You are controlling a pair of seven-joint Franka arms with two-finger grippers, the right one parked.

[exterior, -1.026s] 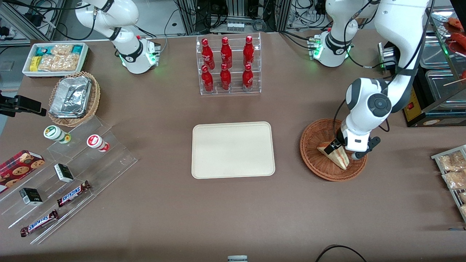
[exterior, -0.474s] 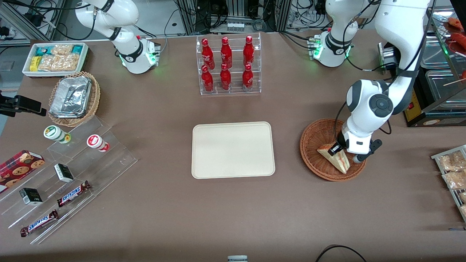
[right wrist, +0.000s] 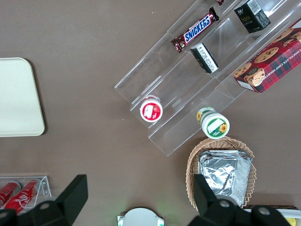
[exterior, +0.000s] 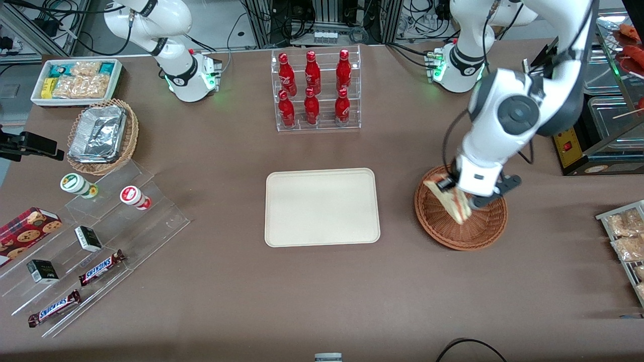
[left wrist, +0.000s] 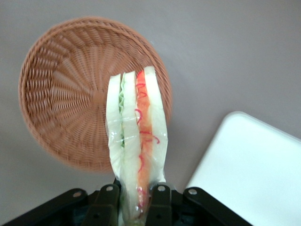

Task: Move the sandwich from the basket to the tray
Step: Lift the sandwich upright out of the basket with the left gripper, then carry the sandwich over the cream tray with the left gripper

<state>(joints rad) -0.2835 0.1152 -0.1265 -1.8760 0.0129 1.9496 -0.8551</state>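
My left gripper (exterior: 455, 193) (left wrist: 133, 202) is shut on the sandwich (exterior: 449, 200) (left wrist: 135, 141), a pale wedge with red, orange and green layers. It hangs in the air above the reddish-brown wicker basket (exterior: 460, 234) (left wrist: 61, 94), over the basket's side nearest the tray. The basket holds nothing else. The cream tray (exterior: 322, 206) (left wrist: 254, 174) lies flat at the table's middle, beside the basket, with nothing on it.
A clear rack of red bottles (exterior: 316, 90) stands farther from the front camera than the tray. Toward the parked arm's end are a tan basket of foil containers (exterior: 102, 136), a white snack bin (exterior: 76, 80) and acrylic steps (exterior: 95, 241) with snacks. Packets (exterior: 624, 236) lie at the working arm's end.
The gripper has risen out of the basket with the sandwich held, and shifted a little toward the tray. The sandwich no longer rests on the wicker.
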